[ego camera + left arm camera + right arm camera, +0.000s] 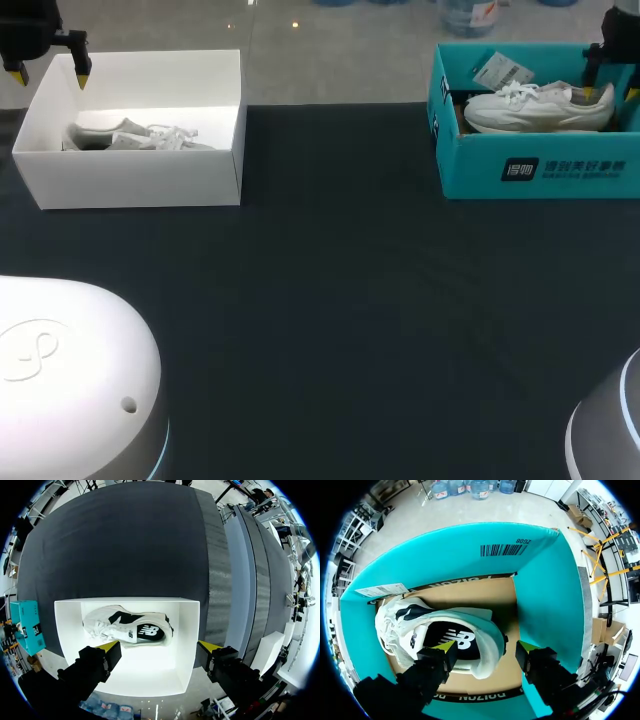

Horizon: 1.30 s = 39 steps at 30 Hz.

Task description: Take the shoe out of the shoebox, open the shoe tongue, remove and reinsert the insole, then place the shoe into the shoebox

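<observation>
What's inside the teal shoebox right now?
The teal shoebox holds one white sneaker and a paper tag beside it. The right gripper hangs open over the sneaker. The box floor under the sneaker is hidden.

holds the left end effector (50,76) at the far left, pointing down, yellow-tipped fingers (107,647) spread wide, clamping nothing. holds the right end effector (611,93) at the far right, also pointing down, fingers (445,647) parted less wide, gripping nothing.

We are looking down from above and behind on the whole table (330,300). Our wrist cameras are hanging close over the white box (150,672) and the teal box (545,595), and the head view is also showing both boxes.
</observation>
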Each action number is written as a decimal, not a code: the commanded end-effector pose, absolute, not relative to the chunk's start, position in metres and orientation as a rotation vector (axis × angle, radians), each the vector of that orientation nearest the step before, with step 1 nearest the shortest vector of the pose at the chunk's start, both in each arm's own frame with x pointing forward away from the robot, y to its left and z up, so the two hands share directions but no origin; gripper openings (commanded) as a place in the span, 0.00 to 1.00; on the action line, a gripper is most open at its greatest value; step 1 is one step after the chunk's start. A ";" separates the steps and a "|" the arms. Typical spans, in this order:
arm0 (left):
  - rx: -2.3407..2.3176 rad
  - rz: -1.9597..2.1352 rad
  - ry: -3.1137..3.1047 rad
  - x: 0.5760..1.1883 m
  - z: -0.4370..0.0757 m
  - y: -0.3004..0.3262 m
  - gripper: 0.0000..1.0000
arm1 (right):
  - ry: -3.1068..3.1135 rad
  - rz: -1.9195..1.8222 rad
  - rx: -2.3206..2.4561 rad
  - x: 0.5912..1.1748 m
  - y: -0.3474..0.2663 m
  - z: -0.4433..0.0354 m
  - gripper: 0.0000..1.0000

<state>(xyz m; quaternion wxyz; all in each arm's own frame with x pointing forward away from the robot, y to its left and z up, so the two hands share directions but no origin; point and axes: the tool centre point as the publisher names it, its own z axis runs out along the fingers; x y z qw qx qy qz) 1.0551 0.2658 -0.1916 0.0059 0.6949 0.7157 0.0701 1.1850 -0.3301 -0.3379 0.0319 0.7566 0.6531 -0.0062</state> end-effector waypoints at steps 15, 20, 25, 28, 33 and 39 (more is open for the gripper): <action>2.175 0.225 2.238 1.054 -0.191 0.266 1.00 | 2.041 -0.117 2.385 1.187 -0.330 -0.342 0.00; 2.175 0.225 2.238 1.054 -0.191 0.266 1.00 | 2.029 -0.108 2.373 1.184 -0.329 -0.336 0.00; 2.175 0.225 2.238 1.054 -0.191 0.266 1.00 | 2.014 -0.087 2.347 1.181 -0.328 -0.321 0.00; 2.175 0.225 2.238 1.054 -0.191 0.266 1.00 | 2.001 -0.073 2.324 1.179 -0.328 -0.307 0.00; 2.175 0.225 2.238 1.054 -0.191 0.266 1.00 | 1.978 -0.059 2.284 1.176 -0.327 -0.277 0.00; 2.175 0.225 2.238 1.054 -0.191 0.266 1.00 | 1.957 -0.045 2.215 1.171 -0.328 -0.228 0.00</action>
